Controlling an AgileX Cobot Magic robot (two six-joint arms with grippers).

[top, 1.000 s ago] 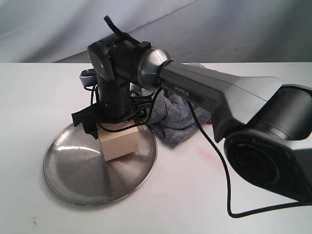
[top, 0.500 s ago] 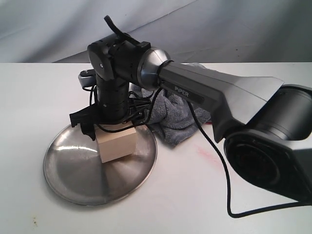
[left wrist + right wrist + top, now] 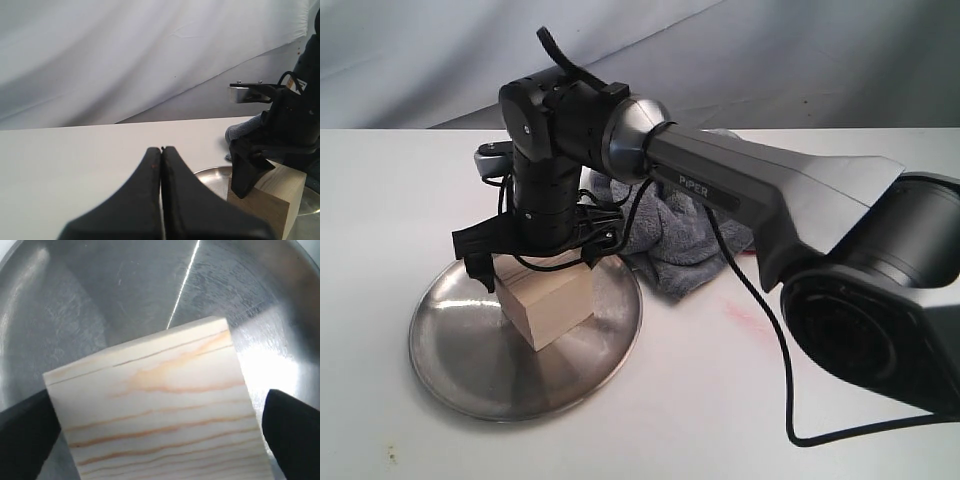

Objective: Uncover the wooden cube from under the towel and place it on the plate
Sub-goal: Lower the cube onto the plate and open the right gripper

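The wooden cube [image 3: 548,300] [image 3: 155,410] [image 3: 272,200] rests on the plate [image 3: 470,370] [image 3: 100,290] [image 3: 212,177], towards its far right part. My right gripper [image 3: 538,270] [image 3: 160,432] hangs straight above the cube and is open, one black finger on each side; a sliver of plate shows between the cube and one finger. The towel [image 3: 680,245] [image 3: 242,132] lies crumpled on the table just behind and right of the plate. My left gripper [image 3: 161,149] is shut on nothing, well above the white table to the left of the plate, and the exterior view does not show it.
The right arm's grey link and black base [image 3: 860,270] fill the right side of the exterior view, with a black cable [image 3: 770,340] trailing over the table. A faint pink stain [image 3: 745,315] marks the table by the towel. A grey cloth backdrop hangs behind.
The right gripper's fingers have spread apart. The cube has come free, settled lower on the plate and turned slightly. The arm has otherwise stayed over the plate.
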